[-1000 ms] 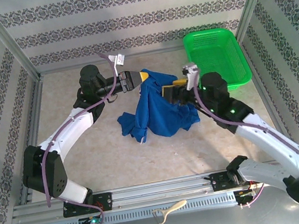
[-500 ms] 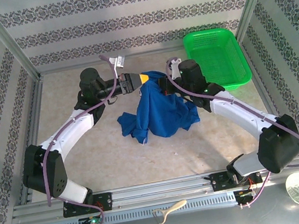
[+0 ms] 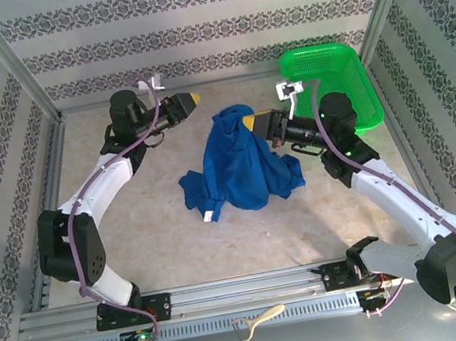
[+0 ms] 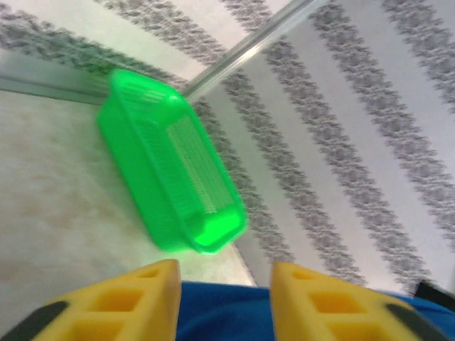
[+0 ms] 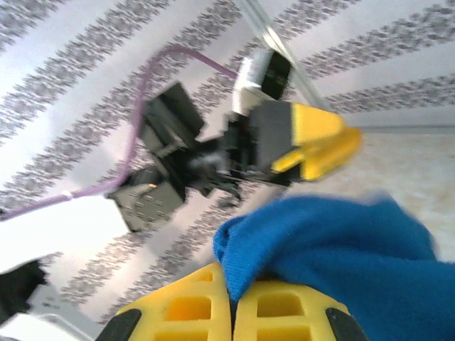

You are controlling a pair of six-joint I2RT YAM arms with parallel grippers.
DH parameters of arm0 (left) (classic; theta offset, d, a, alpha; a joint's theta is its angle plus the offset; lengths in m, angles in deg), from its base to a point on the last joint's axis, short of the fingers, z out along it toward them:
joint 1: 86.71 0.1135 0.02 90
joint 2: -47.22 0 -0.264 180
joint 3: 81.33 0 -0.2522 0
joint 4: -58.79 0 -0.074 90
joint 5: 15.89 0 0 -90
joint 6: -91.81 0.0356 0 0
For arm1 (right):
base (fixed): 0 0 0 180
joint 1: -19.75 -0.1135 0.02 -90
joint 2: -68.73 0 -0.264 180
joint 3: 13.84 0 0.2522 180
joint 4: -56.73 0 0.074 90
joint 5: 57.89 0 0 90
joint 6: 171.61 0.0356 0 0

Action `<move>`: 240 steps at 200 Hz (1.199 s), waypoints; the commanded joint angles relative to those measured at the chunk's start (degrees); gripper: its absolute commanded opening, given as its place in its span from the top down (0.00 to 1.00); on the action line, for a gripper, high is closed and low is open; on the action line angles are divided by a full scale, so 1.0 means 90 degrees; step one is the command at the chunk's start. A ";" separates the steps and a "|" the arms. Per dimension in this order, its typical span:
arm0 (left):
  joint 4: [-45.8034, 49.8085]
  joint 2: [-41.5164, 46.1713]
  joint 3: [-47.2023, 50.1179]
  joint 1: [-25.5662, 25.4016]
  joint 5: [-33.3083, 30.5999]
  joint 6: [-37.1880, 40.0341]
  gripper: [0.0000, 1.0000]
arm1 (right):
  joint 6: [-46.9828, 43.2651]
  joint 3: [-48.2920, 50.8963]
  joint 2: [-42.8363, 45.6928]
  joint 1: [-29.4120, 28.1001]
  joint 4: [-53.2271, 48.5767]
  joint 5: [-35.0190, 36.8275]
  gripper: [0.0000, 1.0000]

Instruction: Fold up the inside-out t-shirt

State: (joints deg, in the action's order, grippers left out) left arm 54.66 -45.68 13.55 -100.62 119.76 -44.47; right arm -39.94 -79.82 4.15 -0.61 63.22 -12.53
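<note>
Beside the basket [image 3: 332, 87], the t-shirt [image 3: 241, 168] sits heaped, no fold made; right gripper [image 3: 249, 121] pinches its peak, left gripper [image 3: 187, 101] gapes empty

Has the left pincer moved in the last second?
Yes. The left pincer has drawn back leftward, farther from the basket, off the shirt.

White arms [image 3: 95, 188], black joints [image 3: 126, 109], purple cables [image 5: 174, 48], yellow pincers [image 3: 190, 100] [image 3: 248, 122]
</note>
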 commanded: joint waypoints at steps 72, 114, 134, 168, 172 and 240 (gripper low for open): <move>0.0632 0.2204 0.1606 -0.1456 -0.1953 0.0790 0.32 | 0.0843 0.0224 -0.0562 0.0165 0.1248 -0.0180 1.00; 0.0453 0.1960 0.1317 -0.2050 -0.2279 0.0735 0.31 | 0.0818 0.0409 -0.0482 0.0164 0.1150 -0.0033 1.00; 0.0521 0.1774 0.1164 -0.2115 -0.2327 0.0724 0.31 | 0.0809 0.0433 -0.0442 0.0163 0.1124 -0.0001 1.00; 0.0557 0.1671 0.1181 -0.2145 -0.2612 0.0565 0.31 | 0.0783 0.0422 -0.0405 0.0182 0.1047 0.0019 1.00; 0.0554 0.1648 0.1184 -0.2146 -0.2642 0.0555 0.31 | 0.0781 0.0420 -0.0400 0.0178 0.1036 0.0022 1.00; 0.0612 0.1412 0.0684 -0.2146 -0.2462 0.0506 0.96 | 0.0760 0.0596 -0.0369 0.0247 0.0963 0.0179 1.00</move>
State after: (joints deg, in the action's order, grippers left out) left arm 60.17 -33.00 22.58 -119.03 97.16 -40.17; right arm -32.45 -75.74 -0.35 0.55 70.80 -12.12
